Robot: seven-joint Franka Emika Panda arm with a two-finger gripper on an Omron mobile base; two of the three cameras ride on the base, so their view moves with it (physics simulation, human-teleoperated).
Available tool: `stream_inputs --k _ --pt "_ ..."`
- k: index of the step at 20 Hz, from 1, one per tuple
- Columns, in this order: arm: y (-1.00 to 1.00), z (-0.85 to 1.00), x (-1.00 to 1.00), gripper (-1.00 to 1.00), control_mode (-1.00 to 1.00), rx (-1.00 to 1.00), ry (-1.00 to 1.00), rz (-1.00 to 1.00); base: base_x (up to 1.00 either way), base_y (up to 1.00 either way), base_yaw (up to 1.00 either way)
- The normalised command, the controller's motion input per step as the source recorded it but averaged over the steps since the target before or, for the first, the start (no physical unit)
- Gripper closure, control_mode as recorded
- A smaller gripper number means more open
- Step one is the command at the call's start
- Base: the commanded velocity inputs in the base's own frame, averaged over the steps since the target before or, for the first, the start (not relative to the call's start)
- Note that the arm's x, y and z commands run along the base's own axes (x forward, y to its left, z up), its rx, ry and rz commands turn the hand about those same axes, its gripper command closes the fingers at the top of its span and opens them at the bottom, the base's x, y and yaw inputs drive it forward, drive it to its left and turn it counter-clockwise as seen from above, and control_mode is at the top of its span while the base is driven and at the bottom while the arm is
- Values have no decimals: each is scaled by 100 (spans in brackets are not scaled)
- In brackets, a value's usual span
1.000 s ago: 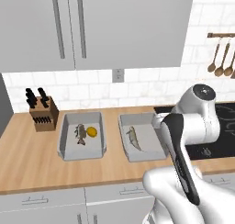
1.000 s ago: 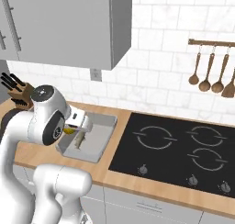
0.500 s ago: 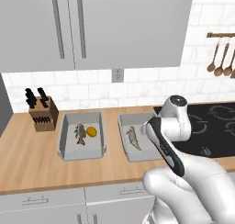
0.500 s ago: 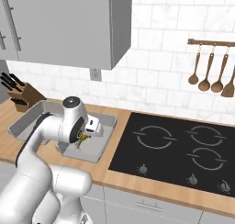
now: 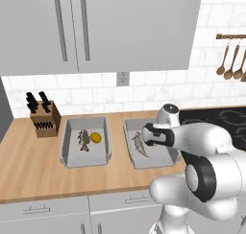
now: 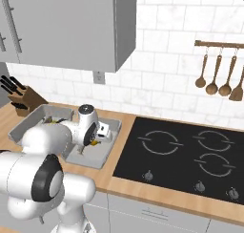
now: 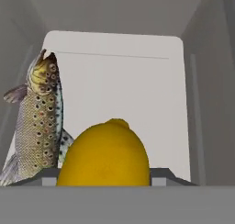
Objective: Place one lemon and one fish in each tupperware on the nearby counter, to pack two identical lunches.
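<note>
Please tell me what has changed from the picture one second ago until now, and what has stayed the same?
The arm swung down and over the right tupperware, bringing the gripper, shut on a lemon, low above its floor beside the fish. The lemon is not released yet. The left tupperware with its fish and lemon, the knife block and the counter stayed as they were.

Fish [image 5: 139, 144] in right tupperware [image 5: 166, 157], counter [image 5: 29, 168]

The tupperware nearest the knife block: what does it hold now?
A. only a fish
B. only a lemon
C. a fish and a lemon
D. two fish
C: in the left base view this tupperware holds a fish with a lemon beside it.
</note>
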Motion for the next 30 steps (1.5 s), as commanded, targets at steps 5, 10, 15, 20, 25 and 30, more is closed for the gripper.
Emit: stream_inputs --k 5,10,15,20,25,30 --pt "0 -30 29 100 -100 0 0 4 0 0 0" --pt "0 -59 34 100 -100 0 0 3 0 0 0" --pt "0 -62 7 100 -100 0 0 3 0 0 0" --pt "1 -60 0 -100 -100 0 0 1 0 0 0" --pt "0 -7 -19 -100 -100 0 -1 2 0 0 0" --pt "0 13 -44 -100 -100 0 -10 3 0 0 0"
